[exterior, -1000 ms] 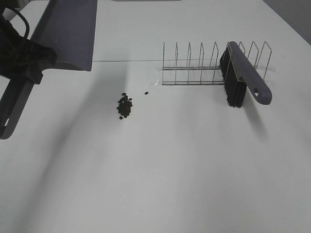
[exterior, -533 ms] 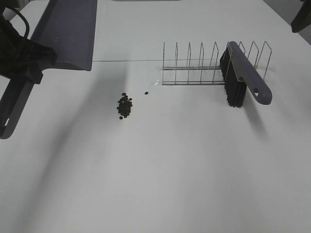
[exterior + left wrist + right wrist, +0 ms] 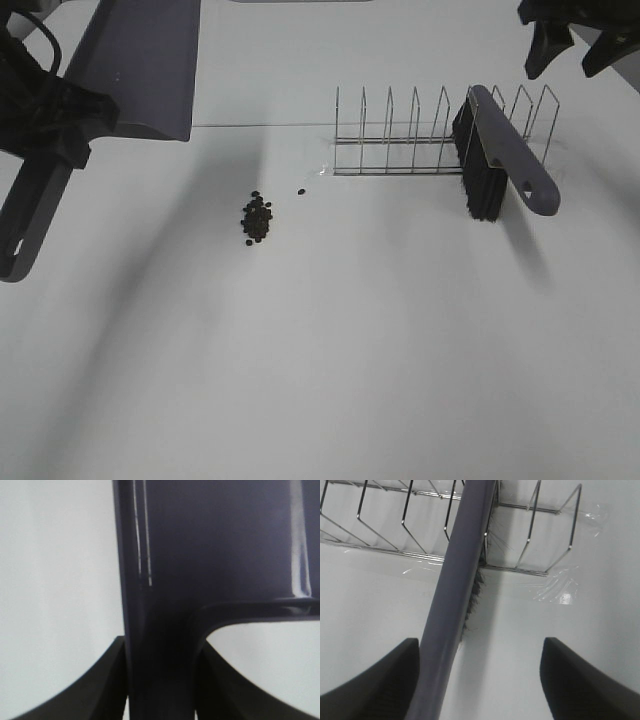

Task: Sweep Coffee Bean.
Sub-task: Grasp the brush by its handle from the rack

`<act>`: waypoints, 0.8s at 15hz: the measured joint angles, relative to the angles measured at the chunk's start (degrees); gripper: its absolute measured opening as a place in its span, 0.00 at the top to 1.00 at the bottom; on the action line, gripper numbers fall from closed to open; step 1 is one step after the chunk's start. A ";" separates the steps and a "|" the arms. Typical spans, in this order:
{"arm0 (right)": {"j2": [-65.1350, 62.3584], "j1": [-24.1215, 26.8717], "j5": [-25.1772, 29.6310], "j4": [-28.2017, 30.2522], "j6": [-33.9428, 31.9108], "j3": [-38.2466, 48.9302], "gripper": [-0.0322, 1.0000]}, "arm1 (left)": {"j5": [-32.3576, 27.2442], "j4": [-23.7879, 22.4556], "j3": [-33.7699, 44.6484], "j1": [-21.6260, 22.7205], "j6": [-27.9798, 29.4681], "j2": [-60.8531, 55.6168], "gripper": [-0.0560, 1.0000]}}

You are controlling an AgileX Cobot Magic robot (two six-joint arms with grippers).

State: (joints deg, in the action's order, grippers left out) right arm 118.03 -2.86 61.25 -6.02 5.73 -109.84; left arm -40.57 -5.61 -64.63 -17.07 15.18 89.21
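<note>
A small pile of dark coffee beans (image 3: pixel 257 218) lies on the white table, with one stray bean (image 3: pixel 301 192) just to its right. My left gripper (image 3: pixel 55 125) is shut on the grey-purple dustpan (image 3: pixel 135 65) and holds it above the table at the far left; the left wrist view shows its fingers (image 3: pixel 107 680) clamped on the dustpan's handle (image 3: pixel 160 645). The grey-purple brush (image 3: pixel 500 155) with black bristles leans in the wire rack (image 3: pixel 420 135). My right gripper (image 3: pixel 578 42) is open and empty above the far right of the rack; the brush handle (image 3: pixel 455 605) runs between its fingers (image 3: pixel 375 677) in the right wrist view.
The wire rack has several upright dividers and is taped to the table (image 3: pixel 350 350). A seam in the table runs behind the rack. The table's right edge is near my right gripper.
My right gripper has come into the exterior view at the top right and moved left toward the brush. The left arm, dustpan and beans have not moved.
</note>
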 joint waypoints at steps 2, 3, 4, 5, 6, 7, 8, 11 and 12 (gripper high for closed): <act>4.30 -2.69 1.89 2.46 -4.81 -5.04 0.33 | 0.00 0.06 0.00 0.00 0.00 0.00 0.60; 6.47 -3.04 2.06 2.58 -7.05 -7.39 0.33 | 0.00 0.06 0.00 0.00 0.00 0.00 0.60; 8.02 -3.15 2.06 2.58 -9.00 -9.11 0.33 | 0.00 0.06 0.00 0.00 0.00 0.00 0.60; 8.77 -3.15 2.06 2.64 -9.80 -9.68 0.33 | 0.00 0.06 0.00 0.00 0.00 0.00 0.60; 11.17 -3.04 1.95 2.69 -11.29 -10.26 0.33 | 0.00 0.06 0.00 0.00 0.00 0.00 0.60; 12.15 -3.04 1.78 2.58 -11.63 -10.26 0.33 | 0.00 0.06 0.00 0.00 0.00 0.00 0.60; 13.01 -3.04 1.60 2.12 -11.92 -10.26 0.33 | 0.00 0.06 0.00 0.00 0.00 0.00 0.60; 14.95 -3.04 -0.46 1.26 -11.92 -10.26 0.33 | 0.00 0.06 0.00 0.00 0.00 0.00 0.60; 15.36 -3.04 -0.74 1.26 -11.92 -10.26 0.33 | 0.00 0.06 0.00 0.00 0.00 0.00 0.60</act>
State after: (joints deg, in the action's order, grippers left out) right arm 133.38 -5.90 60.50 -4.76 -6.19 -120.09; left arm -40.57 -5.56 -64.63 -17.07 15.18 89.21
